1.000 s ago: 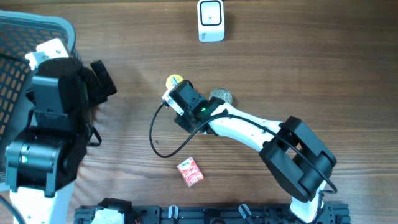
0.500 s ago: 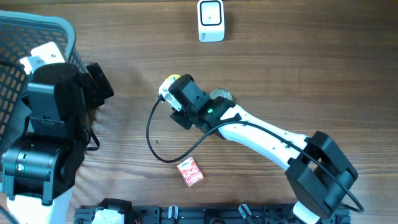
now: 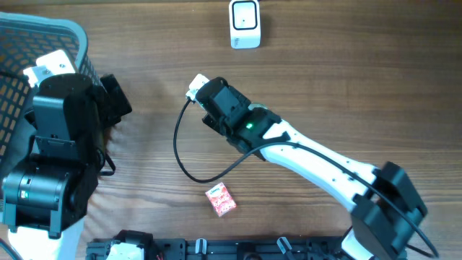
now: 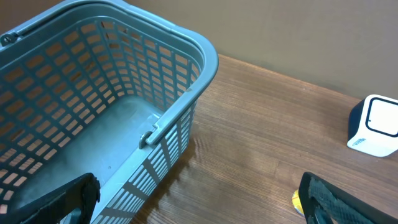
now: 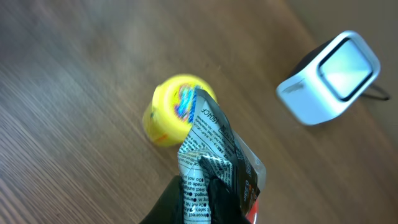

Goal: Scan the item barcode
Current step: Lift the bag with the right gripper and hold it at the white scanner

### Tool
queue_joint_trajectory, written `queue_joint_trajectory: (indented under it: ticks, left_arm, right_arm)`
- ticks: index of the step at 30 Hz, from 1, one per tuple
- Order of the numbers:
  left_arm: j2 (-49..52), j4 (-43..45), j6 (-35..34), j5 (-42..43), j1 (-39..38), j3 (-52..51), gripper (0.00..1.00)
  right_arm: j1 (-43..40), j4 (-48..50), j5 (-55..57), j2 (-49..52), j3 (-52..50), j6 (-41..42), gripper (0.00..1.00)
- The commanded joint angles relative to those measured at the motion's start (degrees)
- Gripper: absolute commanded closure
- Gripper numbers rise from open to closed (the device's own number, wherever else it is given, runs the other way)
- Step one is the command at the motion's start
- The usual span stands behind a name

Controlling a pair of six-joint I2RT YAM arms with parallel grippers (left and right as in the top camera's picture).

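Right end effector (image 5: 202,194) is shut tight on the lower edge of a crinkled foil packet (image 5: 219,146) — grasp done, and the packet looks lifted clear of the tabletop (image 3: 346,72). In the right wrist view the packet hangs over a yellow round item (image 5: 169,112) lying on the wood. Small print faces the wrist camera; no barcode is legible in any view. Scanner (image 3: 245,24) stands at the far edge, well apart from the packet, its window visible from overhead, so the packet is not in front of it yet.

Judgement: pick complete, presentation and scan both left, roughly the midpoint. The next move calls for carrying the packet to the scanner and turning the coded face to the window — which face that is cannot be told.

Left end effector (image 4: 196,198) is wide open, holding nothing, beside the blue basket (image 4: 163,127). Red packet (image 3: 221,200) lies untouched on the near side of the tabletop.
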Motion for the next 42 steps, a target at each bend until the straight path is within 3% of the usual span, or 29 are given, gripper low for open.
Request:
queue_joint_trajectory:
  ticks: [1, 4, 11, 18, 22, 25, 30, 36, 42]
  left_arm:
    - [-0.6, 0.0, -0.6, -1.0, 0.1, -0.2, 0.00]
    - [-0.6, -0.2, -0.5, -1.0, 0.1, -0.2, 0.00]
    - [-0.6, -1.4, -1.8, -1.0, 0.1, -0.2, 0.00]
    - [-0.6, -1.4, -1.8, -1.0, 0.1, -0.2, 0.00]
    - [-0.6, -1.5, -1.9, -1.0, 0.1, -0.2, 0.00]
    - [-0.6, -1.7, -1.8, -1.0, 0.1, -0.2, 0.00]
    - [-0.6, -2.6, -3.3, -1.0, 0.1, -0.2, 0.00]
    - [-0.6, -2.9, -3.3, -1.0, 0.1, -0.2, 0.00]
    - [-0.6, -3.2, -3.3, -1.0, 0.1, -0.2, 0.00]
  right_arm:
    - [-0.9, 3.5, 2.0, -2.9, 1.8, -4.7, 0.95]
    - [-3.3, 12.6, 2.9, -0.9, 1.8, -13.3, 0.95]
    - [-10.5, 32.4, 2.6, 6.4, 1.8, -23.6, 0.95]
    - [-13.4, 56.2, 1.7, 18.2, 1.8, -48.1, 0.95]
    - [-14.6, 65.5, -11.7, 24.6, 1.9, -61.3, 0.96]
    - [-16.2, 71.5, -15.5, 27.7, 2.3, -64.2, 0.95]
    - [-18.8, 70.2, -17.1, 32.7, 9.2, -65.5, 0.95]
    - [-19.2, 61.4, -20.5, 37.2, 20.0, -65.4, 0.95]
    - [-20.0, 60.7, -24.4, 39.8, 21.9, -67.2, 0.95]
